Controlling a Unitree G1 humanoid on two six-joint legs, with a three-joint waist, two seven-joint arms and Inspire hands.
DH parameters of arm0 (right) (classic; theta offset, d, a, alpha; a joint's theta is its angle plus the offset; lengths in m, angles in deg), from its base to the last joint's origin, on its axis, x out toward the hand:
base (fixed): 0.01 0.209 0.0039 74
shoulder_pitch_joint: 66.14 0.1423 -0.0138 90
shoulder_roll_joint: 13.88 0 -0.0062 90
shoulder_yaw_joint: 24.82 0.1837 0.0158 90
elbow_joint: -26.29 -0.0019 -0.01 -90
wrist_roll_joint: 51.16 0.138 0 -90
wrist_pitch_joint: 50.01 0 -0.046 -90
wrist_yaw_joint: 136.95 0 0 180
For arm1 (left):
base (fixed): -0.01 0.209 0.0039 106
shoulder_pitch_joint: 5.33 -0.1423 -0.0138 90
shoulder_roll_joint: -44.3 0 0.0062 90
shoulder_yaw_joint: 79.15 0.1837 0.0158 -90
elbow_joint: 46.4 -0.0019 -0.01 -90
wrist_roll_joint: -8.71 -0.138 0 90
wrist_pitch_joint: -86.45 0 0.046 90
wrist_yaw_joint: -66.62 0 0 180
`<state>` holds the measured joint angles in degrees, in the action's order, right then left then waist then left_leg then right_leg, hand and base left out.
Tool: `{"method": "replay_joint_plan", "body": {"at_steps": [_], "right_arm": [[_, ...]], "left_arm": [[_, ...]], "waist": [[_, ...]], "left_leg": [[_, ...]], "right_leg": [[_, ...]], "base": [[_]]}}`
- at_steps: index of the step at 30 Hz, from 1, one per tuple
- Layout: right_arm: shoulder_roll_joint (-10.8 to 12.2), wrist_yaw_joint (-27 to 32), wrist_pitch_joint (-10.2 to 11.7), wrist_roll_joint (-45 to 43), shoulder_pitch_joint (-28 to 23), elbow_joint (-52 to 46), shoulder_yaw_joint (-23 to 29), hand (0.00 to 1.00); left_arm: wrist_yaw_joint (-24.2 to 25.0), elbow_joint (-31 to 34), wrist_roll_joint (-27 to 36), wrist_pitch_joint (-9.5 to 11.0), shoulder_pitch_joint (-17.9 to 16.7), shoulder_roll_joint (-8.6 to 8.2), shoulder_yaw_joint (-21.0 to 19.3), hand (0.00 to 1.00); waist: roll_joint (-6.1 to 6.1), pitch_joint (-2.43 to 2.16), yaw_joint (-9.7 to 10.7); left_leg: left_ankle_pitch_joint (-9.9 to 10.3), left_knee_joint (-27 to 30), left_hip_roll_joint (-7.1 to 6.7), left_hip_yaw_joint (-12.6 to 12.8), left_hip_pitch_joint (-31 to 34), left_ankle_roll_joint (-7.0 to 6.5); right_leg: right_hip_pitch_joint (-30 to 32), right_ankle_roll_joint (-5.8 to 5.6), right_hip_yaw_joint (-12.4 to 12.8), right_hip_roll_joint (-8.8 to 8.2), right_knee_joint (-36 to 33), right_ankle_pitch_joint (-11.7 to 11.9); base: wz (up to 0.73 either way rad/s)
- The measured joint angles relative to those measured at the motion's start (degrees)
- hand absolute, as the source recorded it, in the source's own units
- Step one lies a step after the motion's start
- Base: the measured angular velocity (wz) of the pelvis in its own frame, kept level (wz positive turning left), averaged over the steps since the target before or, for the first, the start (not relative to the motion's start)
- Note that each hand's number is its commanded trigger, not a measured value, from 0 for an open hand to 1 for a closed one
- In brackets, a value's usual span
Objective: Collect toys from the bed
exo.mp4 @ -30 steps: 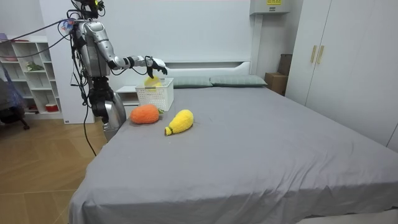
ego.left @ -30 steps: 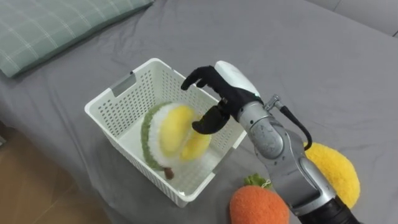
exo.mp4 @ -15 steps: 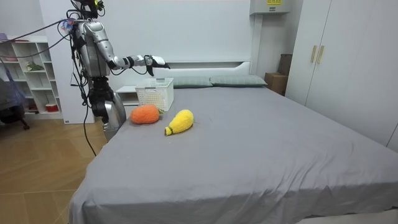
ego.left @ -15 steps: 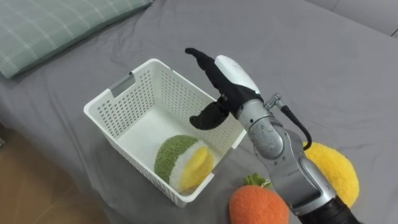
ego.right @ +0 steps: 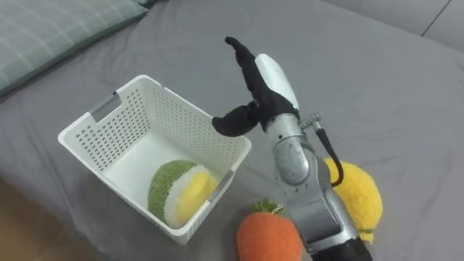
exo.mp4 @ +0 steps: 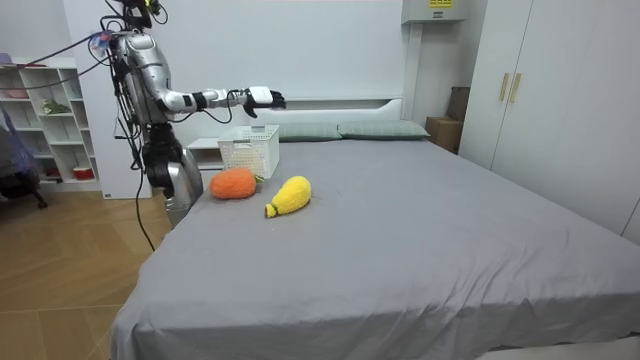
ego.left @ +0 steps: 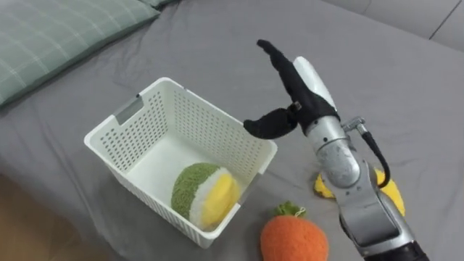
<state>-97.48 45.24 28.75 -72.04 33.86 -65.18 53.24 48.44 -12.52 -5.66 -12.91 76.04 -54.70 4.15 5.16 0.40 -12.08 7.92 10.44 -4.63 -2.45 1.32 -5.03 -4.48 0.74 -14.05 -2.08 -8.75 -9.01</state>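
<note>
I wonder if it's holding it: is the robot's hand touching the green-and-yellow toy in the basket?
Apart. The left eye view shows the open right hand raised past the white basket's rim, the toy lying on its floor.

We can read no text, number or brand here. A yellow label (exo.mp4: pixel 437 3) sits on the white box (exo.mp4: pixel 418 12) high on the wall, at the room view's top edge above the bed's head, but its print is too small for us to make out.
</note>
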Motion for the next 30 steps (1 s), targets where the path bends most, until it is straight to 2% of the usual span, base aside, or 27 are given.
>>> {"method": "replay_joint_plan", "body": {"at_steps": [2,4,6,8,11,16,21,30], "right_arm": [[-0.1,1.3,0.1,1.1,-1.1,0.1,2.0,0.00],[-0.3,2.6,1.0,1.8,-2.8,0.8,3.6,0.00],[-0.3,2.9,1.3,2.4,-5.4,0.8,6.5,0.00],[-1.1,3.4,1.4,2.6,-6.6,0.8,8.2,0.00],[-2.6,4.4,1.6,3.4,-7.1,1.7,9.9,0.00],[-3.1,6.5,1.9,5.5,-7.1,5.4,11.4,0.00],[-3.1,6.5,1.9,5.7,-7.7,10.5,13.4,0.00],[-3.1,6.4,2.1,6.0,-8.9,15.0,15.4,0.00]], "left_arm": [[0.0,0.0,0.0,0.2,-0.5,-0.10,0.0,0.00],[0.0,0.0,0.1,0.7,-1.4,-0.10,-0.2,0.00],[0.0,0.0,0.2,1.5,-2.4,-0.14,-0.6,0.00],[0.0,0.0,0.1,2.0,-2.8,-0.36,-2.0,0.00],[-0.2,0.0,0.2,2.4,-3.2,-0.42,-2.2,0.00],[-0.4,0.1,0.2,2.4,-4.7,-0.34,-2.2,0.00],[-0.3,0.7,0.2,2.1,-5.4,-0.33,-3.8,0.00],[-0.3,1.3,0.2,1.8,-5.9,-0.38,-4.5,0.00]], "waist": [[-0.38,-0.01,0.9],[-0.81,0.10,2.2],[-1.08,-0.17,4.0],[-1.08,-0.17,4.8],[-0.92,-0.28,6.0],[0.07,-0.95,7.2],[0.68,-0.56,8.1],[0.71,-0.45,8.5]], "left_leg": [[0.1,0.0,0.14,0.9,-0.2,-0.09],[0.1,-0.3,0.27,1.6,-1.2,-0.16],[0.2,-0.5,0.24,1.8,-1.6,-0.24],[0.2,-0.6,0.25,2.2,-1.7,-0.27],[0.2,-0.7,0.28,2.5,-1.7,-0.30],[0.3,-0.7,0.50,3.1,-2.2,-0.35],[0.5,-0.8,0.59,3.5,-2.6,-0.44],[0.5,-0.8,0.75,3.9,-2.9,-0.39]], "right_leg": [[0.1,-0.01,0.6,0.03,0.0,0.0],[-0.4,-0.05,1.4,0.09,-0.1,0.0],[-0.7,-0.14,2.0,0.09,-0.2,0.1],[-0.5,-0.14,2.8,0.15,-0.1,0.1],[-0.2,-0.15,3.0,0.13,-0.3,0.1],[-0.5,-0.15,3.0,0.17,-0.5,0.1],[-0.6,-0.18,3.1,0.16,-1.0,0.1],[-0.5,-0.17,3.6,0.31,-1.0,0.1]], "base": [[-0.25],[-0.21],[-0.09],[-0.15],[-0.09],[-0.02],[-0.02],[-0.02]]}}
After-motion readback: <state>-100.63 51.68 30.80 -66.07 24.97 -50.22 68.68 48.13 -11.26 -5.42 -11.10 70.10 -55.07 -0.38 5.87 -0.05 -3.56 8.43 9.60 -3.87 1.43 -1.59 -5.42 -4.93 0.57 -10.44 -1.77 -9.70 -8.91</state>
